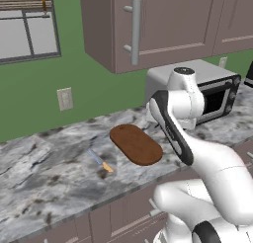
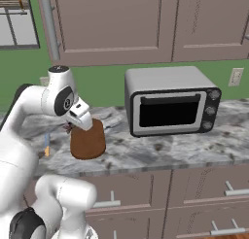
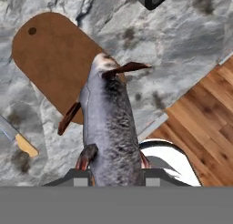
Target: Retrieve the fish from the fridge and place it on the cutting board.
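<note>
My gripper [image 3: 116,174] is shut on the fish [image 3: 111,132], a grey fish with reddish-brown fins that hangs nose-down from the fingers. Seen from the hand, it hangs above the counter, over the near right edge of the dark brown cutting board [image 3: 54,59]. The board [image 1: 136,144] lies flat on the marble counter, left of the microwave. In the right base view my wrist [image 2: 80,117] is just above the board [image 2: 90,143]. The fridge is out of view.
A silver microwave [image 2: 170,102] stands on the counter right of the board. A thin blue-and-orange utensil [image 1: 101,162] lies left of it. Upper cabinets [image 1: 148,24] hang overhead. The counter's front edge and wooden floor [image 3: 205,118] lie below the hand.
</note>
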